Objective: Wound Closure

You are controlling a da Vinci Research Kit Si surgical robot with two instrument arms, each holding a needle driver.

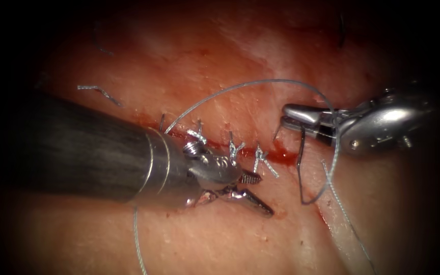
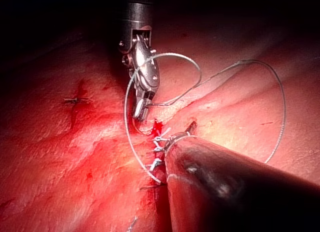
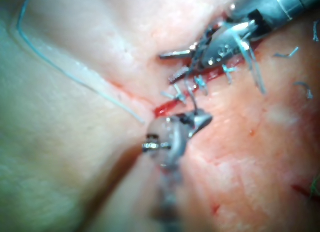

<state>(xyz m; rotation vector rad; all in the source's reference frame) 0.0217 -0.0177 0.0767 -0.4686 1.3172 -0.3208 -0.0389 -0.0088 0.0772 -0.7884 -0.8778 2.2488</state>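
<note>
Needle (image 1: 301,168) hangs vertically from right end effector (image 1: 287,122).

— Any lettering or numbers to read here?
— Nothing legible. The left tool (image 1: 240,188) carries a small engraved mark on its wrist housing in the endoscope view, but it's too small to make out.
— And the right tool (image 1: 294,119)?
— Bare metal, no marking that reads. No labels or signs on the tissue (image 1: 240,71) either.
</note>
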